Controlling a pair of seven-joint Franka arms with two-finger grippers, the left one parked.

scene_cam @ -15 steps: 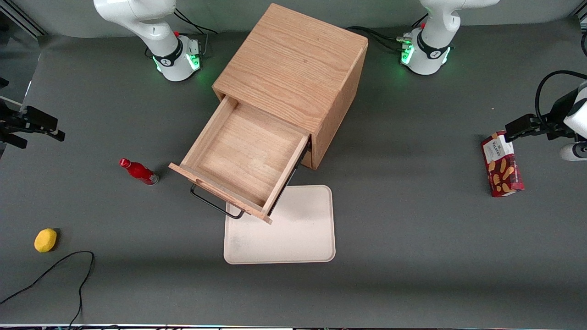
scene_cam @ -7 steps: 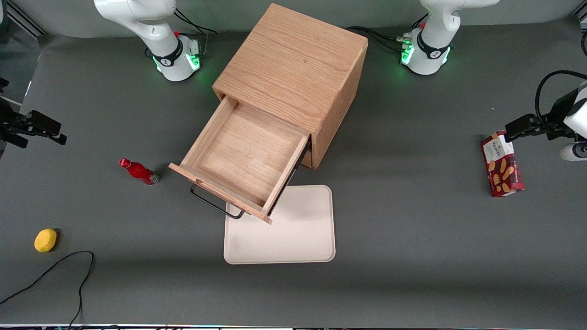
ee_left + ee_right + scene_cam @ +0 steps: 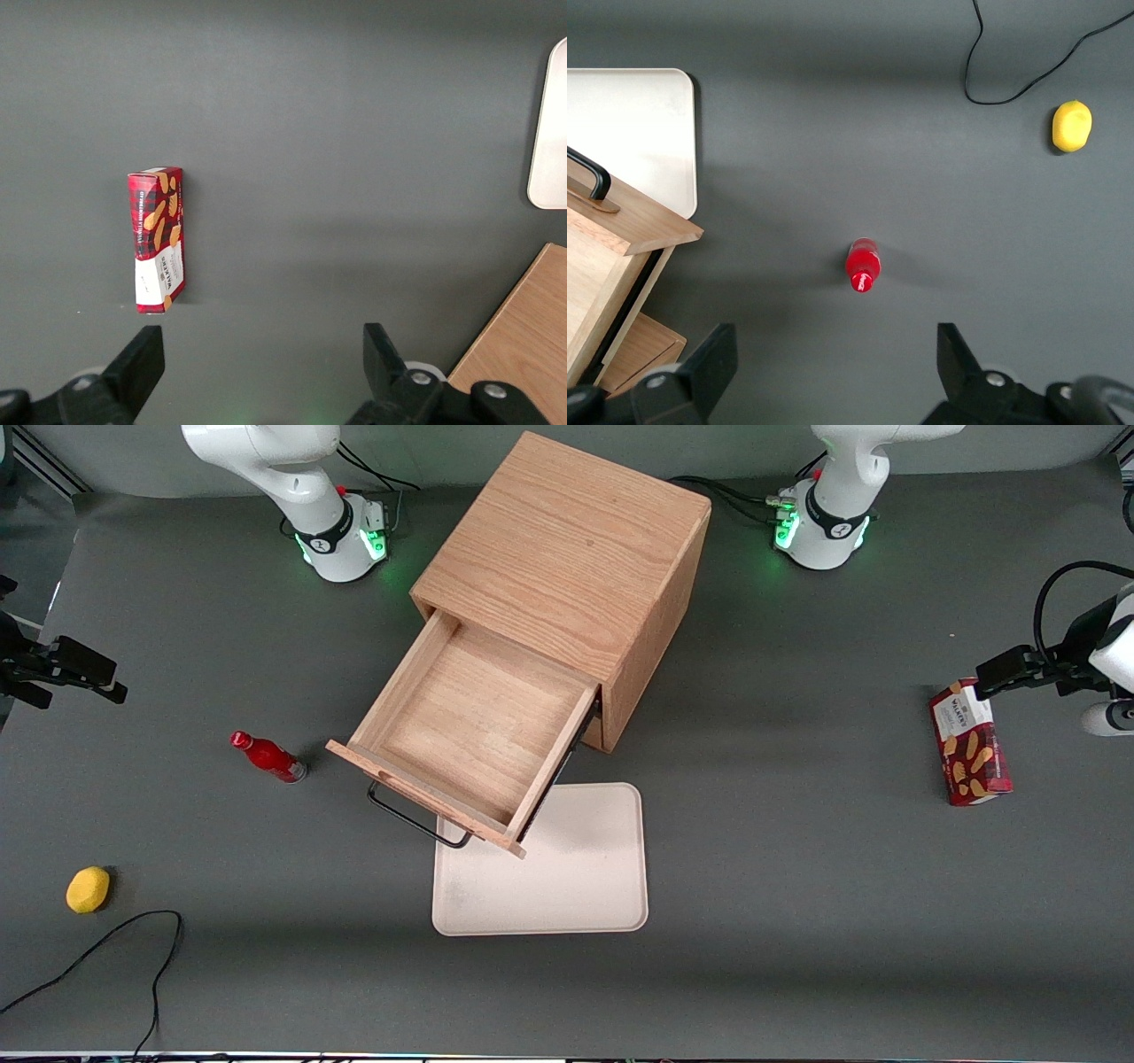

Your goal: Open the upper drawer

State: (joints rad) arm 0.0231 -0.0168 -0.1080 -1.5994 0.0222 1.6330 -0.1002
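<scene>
- At the working arm's end of the table, our gripper (image 3: 89,677) hangs high and well apart from the cabinet (image 3: 567,558); its fingers (image 3: 709,359) are spread wide with nothing between them.
- The upper drawer (image 3: 465,731) stands pulled far out of the cabinet, its bare wooden floor showing and its black bar handle (image 3: 416,824) overhanging the cream tray (image 3: 567,877).
- We judge the opening done, so the step in hand is to retreat cleanly: we should keep the arm high and away from the drawer front, since a brush against it could push it back in.
- The red bottle (image 3: 862,264) stands upright below the wrist camera, between gripper and drawer; any descent here risks tipping it, so we should hold height.
- The yellow lemon-like object (image 3: 1072,126) and the black cable (image 3: 1010,80) lie nearer the front camera, clear of any retreat path.
</scene>
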